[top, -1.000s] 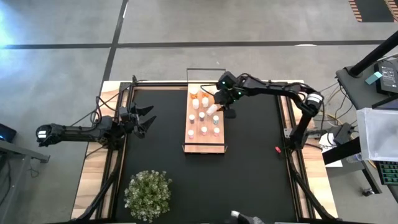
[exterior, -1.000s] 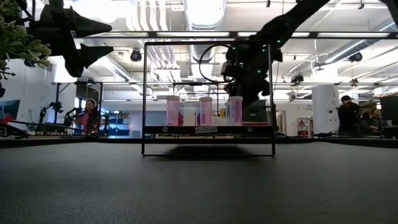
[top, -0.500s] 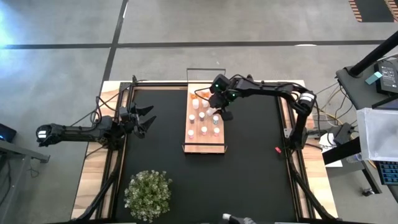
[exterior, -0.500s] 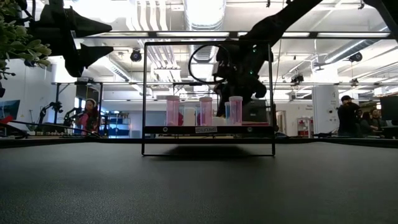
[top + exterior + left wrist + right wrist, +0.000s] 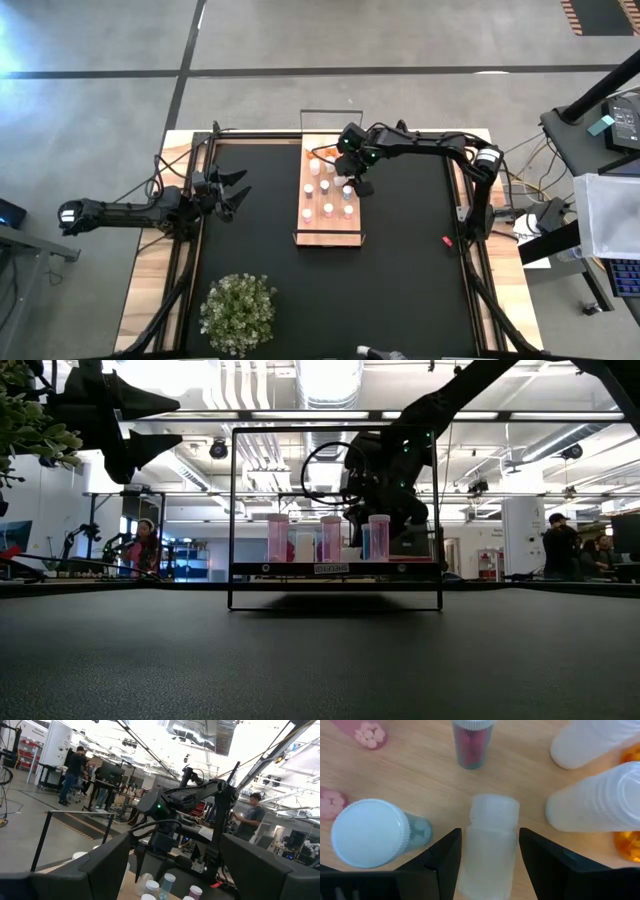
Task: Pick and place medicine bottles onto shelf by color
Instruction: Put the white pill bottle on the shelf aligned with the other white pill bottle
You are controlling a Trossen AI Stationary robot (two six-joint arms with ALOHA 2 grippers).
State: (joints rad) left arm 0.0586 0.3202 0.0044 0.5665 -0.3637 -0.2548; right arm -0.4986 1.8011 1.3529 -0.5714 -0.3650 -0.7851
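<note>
Two right gripper [image 5: 487, 852] fingers [image 5: 447, 855] flank a pale bottle [image 5: 489, 845] on the shelf [image 5: 420, 780].

The long light-wood shelf board [image 5: 420, 775] shows fine pale grain with a smooth, satin face; its thin black metal frame [image 5: 232, 510] looks matt; the frosted translucent plastic bottle [image 5: 487, 845] between the right gripper's [image 5: 487, 865] dark, faintly glossy plastic fingers [image 5: 442, 857] is cloudy and smooth; the white ribbed plastic cap [image 5: 367, 832] is matt; the white plastic bottles [image 5: 595, 807] have a soft sheen; the black table mat [image 5: 320, 660] is finely textured and dull.
</note>
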